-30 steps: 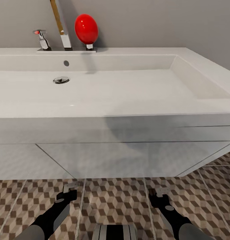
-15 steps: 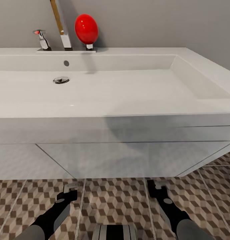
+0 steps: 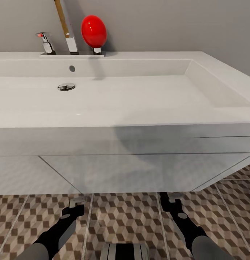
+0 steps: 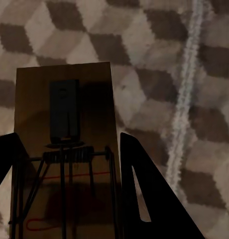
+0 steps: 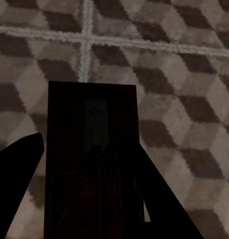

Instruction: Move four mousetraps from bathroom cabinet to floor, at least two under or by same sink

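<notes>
Both hands are low over the bathroom floor (image 3: 125, 216) at the frame's bottom, before the sink (image 3: 103, 101): right hand open above a mousetrap on the floor, left hand closed on another mousetrap (image 5: 94, 164), likely for placing beside it.

Shiny white sink, patterned tile floor, wooden traps

The sink (image 3: 146, 104) looks smooth, white and glossy; its tap (image 3: 47, 44) and drain (image 3: 66, 86) are shiny metal. The red ball (image 3: 93, 31) gleams like plastic. The bathroom floor (image 3: 128, 220) has matt patterned tiles with pale grout. The mousetrap (image 4: 64, 144) is flat brown wood with dark wire.
</notes>
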{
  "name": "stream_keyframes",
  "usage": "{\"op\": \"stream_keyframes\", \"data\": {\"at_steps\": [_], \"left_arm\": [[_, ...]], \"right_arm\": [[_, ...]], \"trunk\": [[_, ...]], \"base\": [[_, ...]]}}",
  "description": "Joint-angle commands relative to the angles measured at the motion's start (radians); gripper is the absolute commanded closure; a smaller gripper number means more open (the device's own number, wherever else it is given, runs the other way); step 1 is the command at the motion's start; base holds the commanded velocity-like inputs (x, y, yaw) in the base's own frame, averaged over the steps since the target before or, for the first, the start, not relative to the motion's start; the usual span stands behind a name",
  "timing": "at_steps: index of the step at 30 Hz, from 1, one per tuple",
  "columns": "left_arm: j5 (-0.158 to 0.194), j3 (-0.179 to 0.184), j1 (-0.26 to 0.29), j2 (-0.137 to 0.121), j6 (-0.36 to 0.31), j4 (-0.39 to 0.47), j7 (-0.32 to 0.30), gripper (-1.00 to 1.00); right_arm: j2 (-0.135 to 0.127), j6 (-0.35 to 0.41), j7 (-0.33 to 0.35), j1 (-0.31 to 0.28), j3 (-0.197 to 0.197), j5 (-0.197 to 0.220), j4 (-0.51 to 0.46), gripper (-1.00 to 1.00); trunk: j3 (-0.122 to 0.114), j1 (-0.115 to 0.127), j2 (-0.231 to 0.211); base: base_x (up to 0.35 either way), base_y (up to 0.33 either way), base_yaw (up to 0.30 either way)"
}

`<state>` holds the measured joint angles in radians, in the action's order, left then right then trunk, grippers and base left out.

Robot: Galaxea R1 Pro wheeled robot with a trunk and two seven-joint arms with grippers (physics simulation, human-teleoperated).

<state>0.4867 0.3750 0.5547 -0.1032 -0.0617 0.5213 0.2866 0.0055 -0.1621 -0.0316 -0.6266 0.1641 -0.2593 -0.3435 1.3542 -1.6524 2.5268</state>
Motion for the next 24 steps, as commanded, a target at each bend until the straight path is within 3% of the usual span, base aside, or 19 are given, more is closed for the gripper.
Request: {"op": "stream_keyframes", "data": {"at_steps": [1,20,24], "left_arm": [[0.003,0.008,0.001,-0.001,-0.006,0.008,0.008,1.0],[0.001,0.002,0.006,-0.009,0.0,0.078,0.02,1.0],[0.0,0.001,0.008,-0.023,0.001,0.096,0.02,1.0]], "right_arm": [[0.001,-0.004,-0.001,-0.001,0.005,-0.009,0.001,1.0],[0.001,-0.004,-0.001,-0.001,0.004,-0.009,0.001,1.0],[0.001,-0.004,-0.001,-0.001,0.003,-0.009,0.001,1.0]], "trunk": [[0.001,0.0,0.0],[0.001,0.0,0.0],[0.001,0.0,0.0]], "base": [[0.0,0.0,0.0],[0.0,0.0,0.0],[0.0,0.0,0.0]]}}
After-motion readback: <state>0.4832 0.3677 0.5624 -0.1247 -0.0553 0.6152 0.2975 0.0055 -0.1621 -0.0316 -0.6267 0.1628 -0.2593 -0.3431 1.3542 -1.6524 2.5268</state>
